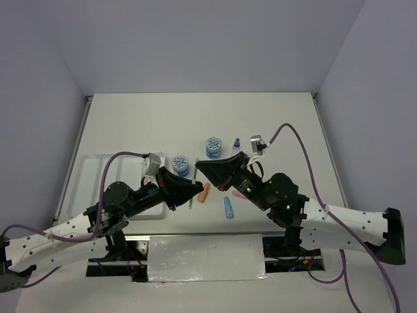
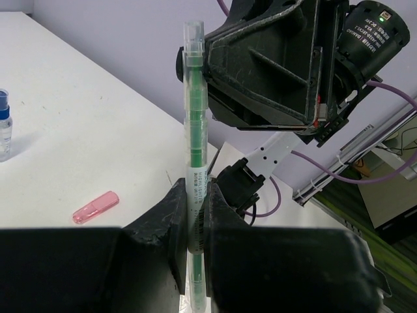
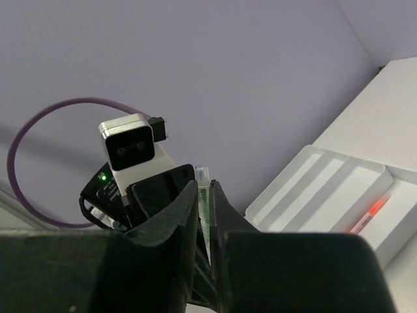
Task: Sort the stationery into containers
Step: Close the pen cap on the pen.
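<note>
The thin green pen [image 2: 195, 117] stands upright between both grippers, raised off the table. My left gripper [image 2: 197, 195] is shut on its labelled lower part. My right gripper [image 3: 203, 190] is shut on its clear-capped upper end [image 3: 204, 195]. In the top view the two grippers meet at the table's middle, the left [image 1: 194, 189] below the right [image 1: 199, 167]. The white divided tray [image 1: 91, 173] lies at the left, with an orange pen [image 3: 368, 214] in one compartment. Two patterned pots [image 1: 180, 164] [image 1: 213, 147], the blue-capped bottle [image 1: 236, 143], an orange marker [image 1: 206, 193], a blue marker [image 1: 229, 207] and a pink marker [image 2: 96, 207] lie on the table.
The loose items cluster just beyond and beside the two grippers. A purple cable [image 1: 296, 140] arcs over the right arm. A white sheet [image 1: 205, 257] covers the near edge between the arm bases.
</note>
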Tool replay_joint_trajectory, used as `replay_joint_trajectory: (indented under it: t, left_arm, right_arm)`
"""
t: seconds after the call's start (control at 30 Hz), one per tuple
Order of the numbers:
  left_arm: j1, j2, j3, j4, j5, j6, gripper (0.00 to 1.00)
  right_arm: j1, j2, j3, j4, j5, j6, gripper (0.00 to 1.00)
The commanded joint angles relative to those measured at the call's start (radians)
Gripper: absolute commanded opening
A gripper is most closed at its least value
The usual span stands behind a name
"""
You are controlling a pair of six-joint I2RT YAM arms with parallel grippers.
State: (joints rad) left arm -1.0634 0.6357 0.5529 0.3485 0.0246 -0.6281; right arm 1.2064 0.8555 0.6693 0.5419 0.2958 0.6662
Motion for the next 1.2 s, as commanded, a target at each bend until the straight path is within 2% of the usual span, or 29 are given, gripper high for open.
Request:
replay_joint_trajectory:
  t: [0.0, 0.17, 0.27, 0.53, 0.67, 0.8, 1.0, 1.17]
  left_arm:
    - [-0.003, -0.037, 0.015, 0.145, -0.047, 0.042, 0.00]
    - [-0.003, -0.031, 0.044, 0.121, -0.032, 0.087, 0.00]
    - [-0.003, -0.021, 0.087, 0.051, -0.035, 0.123, 0.00]
    - [-0.003, -0.013, 0.146, -0.084, -0.049, 0.229, 0.00]
    - [-0.003, -0.034, 0.130, -0.066, -0.069, 0.232, 0.00]
    - [-0.003, -0.036, 0.107, -0.029, -0.032, 0.234, 0.00]
    - [-0.003, -0.021, 0.056, 0.020, 0.063, 0.238, 0.00]
    - [-0.003, -0.013, 0.018, 0.032, 0.106, 0.229, 0.00]
  right_arm:
    - [0.001, 0.013, 0.007, -0.026, 0.003, 0.029, 0.00]
    - [0.001, 0.031, 0.007, -0.054, -0.058, 0.009, 0.00]
    - [0.002, 0.030, -0.007, -0.079, -0.083, -0.033, 0.00]
    - [0.004, 0.036, 0.030, -0.244, -0.159, -0.141, 0.00]
    - [0.004, 0.046, 0.015, -0.247, -0.187, -0.143, 0.00]
    - [0.005, 0.056, 0.022, -0.218, -0.251, -0.146, 0.00]
    - [0.007, 0.028, 0.067, -0.229, -0.259, -0.151, 0.20]
    - [0.005, 0.013, 0.101, -0.247, -0.225, -0.165, 0.26]
